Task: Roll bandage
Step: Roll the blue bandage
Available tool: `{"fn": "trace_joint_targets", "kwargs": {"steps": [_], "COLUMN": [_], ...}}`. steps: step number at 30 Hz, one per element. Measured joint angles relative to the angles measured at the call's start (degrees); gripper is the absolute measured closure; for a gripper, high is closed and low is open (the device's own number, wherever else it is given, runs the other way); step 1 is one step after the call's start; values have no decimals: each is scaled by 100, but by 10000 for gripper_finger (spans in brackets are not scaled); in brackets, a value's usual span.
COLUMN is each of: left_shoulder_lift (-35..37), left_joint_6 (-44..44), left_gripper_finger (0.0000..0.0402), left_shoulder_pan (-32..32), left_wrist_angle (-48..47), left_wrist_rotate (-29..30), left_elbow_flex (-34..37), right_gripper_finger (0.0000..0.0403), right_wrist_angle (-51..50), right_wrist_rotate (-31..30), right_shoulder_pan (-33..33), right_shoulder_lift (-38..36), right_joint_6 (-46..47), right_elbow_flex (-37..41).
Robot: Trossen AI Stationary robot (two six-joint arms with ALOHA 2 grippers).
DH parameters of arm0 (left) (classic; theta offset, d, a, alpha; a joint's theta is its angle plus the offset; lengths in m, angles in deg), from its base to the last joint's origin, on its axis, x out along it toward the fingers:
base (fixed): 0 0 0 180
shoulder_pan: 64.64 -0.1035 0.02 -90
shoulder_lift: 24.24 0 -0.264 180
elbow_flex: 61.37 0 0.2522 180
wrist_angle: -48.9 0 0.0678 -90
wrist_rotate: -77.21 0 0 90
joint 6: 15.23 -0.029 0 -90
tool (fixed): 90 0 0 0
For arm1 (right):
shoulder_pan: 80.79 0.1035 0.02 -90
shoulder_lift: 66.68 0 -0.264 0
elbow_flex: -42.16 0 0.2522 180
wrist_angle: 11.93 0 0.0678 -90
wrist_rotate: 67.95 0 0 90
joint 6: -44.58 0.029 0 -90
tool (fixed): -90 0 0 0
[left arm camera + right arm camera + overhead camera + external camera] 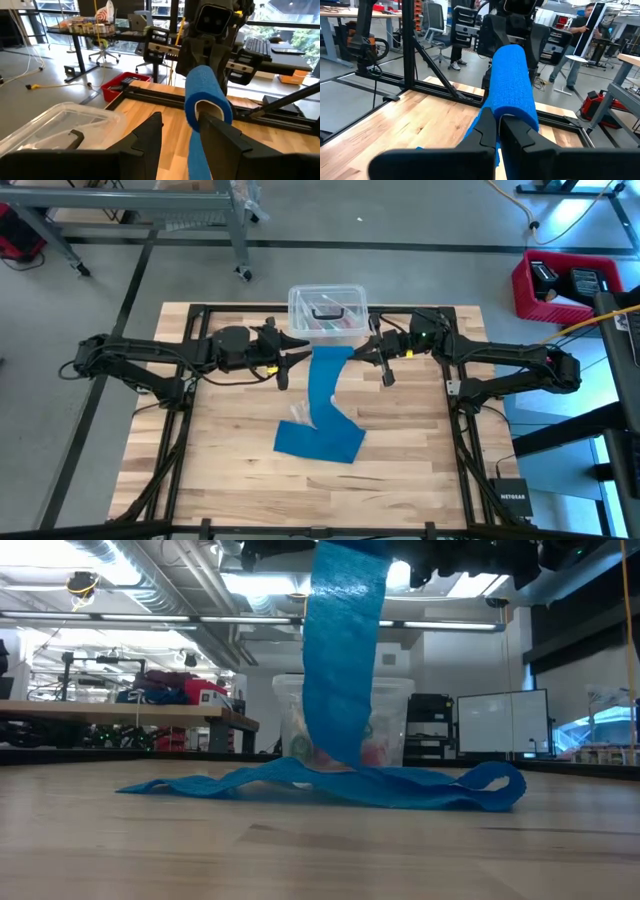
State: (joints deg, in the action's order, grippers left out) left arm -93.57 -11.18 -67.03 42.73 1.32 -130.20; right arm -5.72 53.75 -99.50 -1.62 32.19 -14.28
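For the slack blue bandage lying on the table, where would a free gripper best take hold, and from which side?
Judging by its pose, grip the bandage at its folded tail, coming from above: that part lies flat and free on the table, while the upper end hangs between the left gripper and right gripper.

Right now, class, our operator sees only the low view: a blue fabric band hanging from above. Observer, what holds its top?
Observer: The high view shows the left claw and right claw meeting at the long blue stretchy fabric bandage's top.
Operator: Left claw closed?
Observer: No; the left wrist view shows its fingers apart, bandage looped over one.
Operator: The right?
Observer: Its fingers pinch together on the bandage.
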Motion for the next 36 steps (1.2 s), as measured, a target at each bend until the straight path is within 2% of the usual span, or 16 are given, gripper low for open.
{"fn": "trace_joint_targets", "kwargs": {"steps": [19,22,24,28,29,33,36], "left_shoulder_lift": [-270,-270,-271,-277,-275,-220,-91], "left_joint_6": [-167,-291,-469,-827,-915,-1222,-1382], "left_gripper_finger": [279,282,301,379,388,394,396], "left_shoulder_pan": [61,55,58,63,63,59,62], "left_wrist_angle": [411,442,450,487,492,539,523], "left_wrist_rotate": [-18,-209,-312,-443,-444,-245,-239], "left_elbow_flex": [2,2,2,2,2,2,2], "right_gripper_finger": [396,395,388,362,354,318,284], "right_wrist_angle": [-12,0,2,16,34,248,-342], "right_wrist_rotate": [100,131,138,136,136,-134,-226], "right_shoulder_pan": [-1,-1,-1,-1,-1,-1,-1], "right_shoulder_lift": [56,68,74,76,78,48,-173], "right_joint_6": [-136,-135,-73,13,46,508,721], "right_elbow_flex": [2,2,2,2,2,1,-200]}}
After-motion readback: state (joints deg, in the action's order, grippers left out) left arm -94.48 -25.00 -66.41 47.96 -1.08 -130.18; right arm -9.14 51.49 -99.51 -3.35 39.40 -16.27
